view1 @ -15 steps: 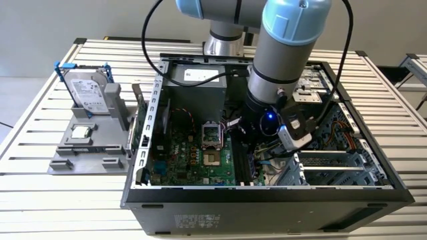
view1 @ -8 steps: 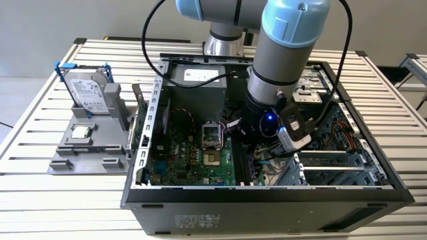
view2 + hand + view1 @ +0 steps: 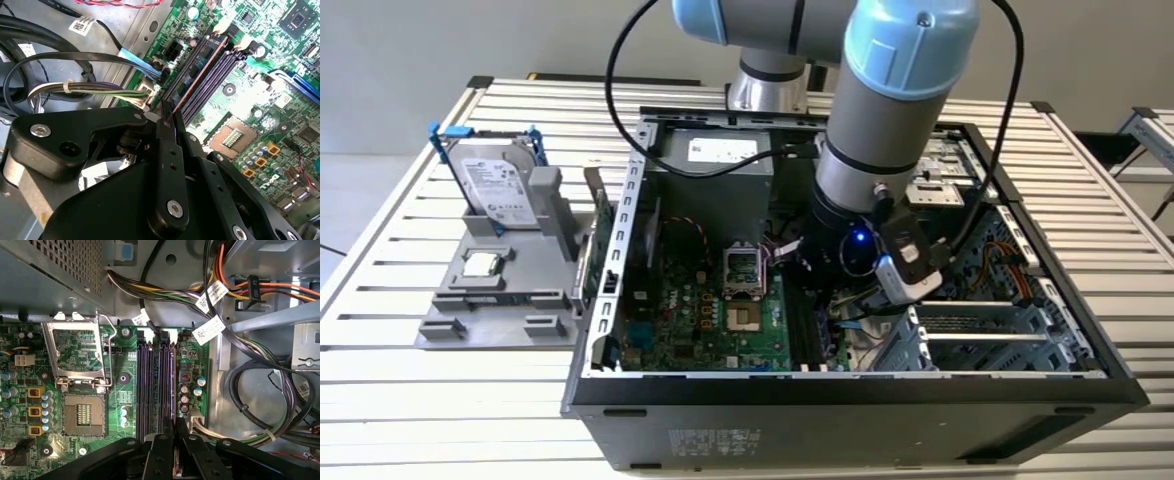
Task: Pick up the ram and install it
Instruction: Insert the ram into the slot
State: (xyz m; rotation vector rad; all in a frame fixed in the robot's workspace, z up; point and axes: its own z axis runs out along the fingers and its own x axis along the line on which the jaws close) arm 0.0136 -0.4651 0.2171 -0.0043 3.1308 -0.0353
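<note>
**Ram held edge-on over the slots**

Left of the computer case (image 3: 854, 395), a hard drive (image 3: 500, 185) stands in a grey fixture on the slatted worktop (image 3: 427, 400). Inside the case, the fingers (image 3: 167, 145) are clamped on the ram (image 3: 199, 75), which runs along the memory slots (image 3: 152, 385) (thin edge toward the second wrist camera). Seating it well probably means keeping it parallel to one slot and pressing evenly. Loose cables (image 3: 260, 390) crowd the case's far side.
</note>
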